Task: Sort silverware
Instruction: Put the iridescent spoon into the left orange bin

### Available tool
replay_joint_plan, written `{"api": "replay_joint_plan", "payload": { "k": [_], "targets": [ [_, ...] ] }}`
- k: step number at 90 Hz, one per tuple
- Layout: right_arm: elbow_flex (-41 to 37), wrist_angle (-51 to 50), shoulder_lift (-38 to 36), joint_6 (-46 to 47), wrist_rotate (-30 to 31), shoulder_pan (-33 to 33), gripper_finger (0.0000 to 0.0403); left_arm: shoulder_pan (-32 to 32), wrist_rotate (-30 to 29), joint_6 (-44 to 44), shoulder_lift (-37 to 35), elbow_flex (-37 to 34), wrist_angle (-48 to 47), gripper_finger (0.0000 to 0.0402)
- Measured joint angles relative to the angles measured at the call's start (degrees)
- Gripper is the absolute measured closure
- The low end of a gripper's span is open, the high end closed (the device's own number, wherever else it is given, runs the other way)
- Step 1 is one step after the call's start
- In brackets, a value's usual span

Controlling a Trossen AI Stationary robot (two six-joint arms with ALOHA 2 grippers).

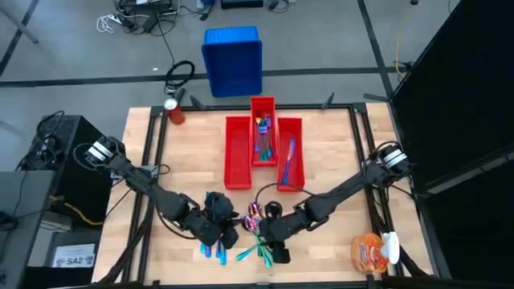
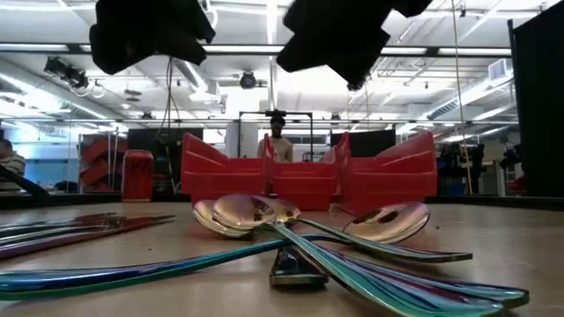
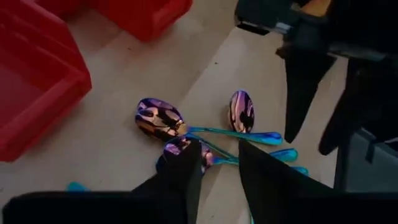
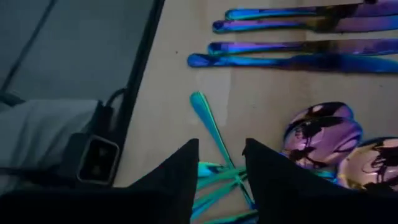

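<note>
Iridescent metal, teal and purple, lies loose on the wooden desk just below both end effectors: a cluster of spoons with crossing handles, and beside them a row of knives side by side. A few pieces already sit in the red bins, well beyond the end effectors toward the desk's far side.

We judge we are in the picking step, with most of the silverware not yet sorted. The left end effector hovers over the spoon cluster, fingers spread, nothing between them. The right end effector hangs close by over the teal handles, fingers likewise apart and empty.

The next move, as we read it, calls for lowering one end effector onto a single handle that lies clear of its neighbours, since the crossed handles could drag each other. The two arms are near one another, so only one should descend at a time.
</note>
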Motion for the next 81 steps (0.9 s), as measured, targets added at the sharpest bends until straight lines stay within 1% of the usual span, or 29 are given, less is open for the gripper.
{"api": "replay_joint_plan", "payload": {
  "k": [10, 17, 27, 38, 44, 55, 66, 74, 81],
  "targets": [
    [0.0, -0.5, -0.1, 7.2, -0.8, -2.9, 0.0253, 0.0, 0.0, 1.5, 0.0, -0.1, -0.3, 0.0312],
    [0.0, -1.7, -0.1, 10.7, -2.6, -4.8, 0.0241, 0.0, 0.0, 1.4, 0.0, -0.1, -1.1, 0.0312],
    [0.0, -3.3, -0.1, 11.3, -5.5, -5.4, 0.0234, 0.0, 0.0, 1.3, 0.0, -0.1, -2.0, 0.0312],
    [0.0, -3.5, -0.1, 10.8, -5.6, -2.7, 0.0239, 0.0, 0.0, 1.3, 0.0, -0.1, -3.2, 0.0312],
    [0.0, -4.2, -0.1, 11.1, -4.0, -0.8, 0.0246, 0.2, 0.0, 1.3, 0.0, -0.1, -3.2, 0.0312],
    [0.0, -8.1, -0.1, 11.3, 1.2, 2.1, 0.0258, 0.2, 0.0, 1.2, 0.0, -0.1, -3.1, 0.0312],
    [0.0, -10.9, -0.1, 11.6, 5.6, 3.2, 0.0267, 0.2, 0.0, 0.9, 0.0, -0.1, -3.1, 0.0312],
    [0.3, -12.3, -0.1, 10.9, 6.6, 3.3, 0.0268, 0.2, 0.0, 0.8, 0.0, -0.1, -3.1, 0.0312],
    [2.9, -15.8, 0.6, 8.6, 7.6, 3.2, 0.0268, 0.2, -0.2, 0.8, 0.0, -0.1, -3.0, 0.0312]
  ]
}}
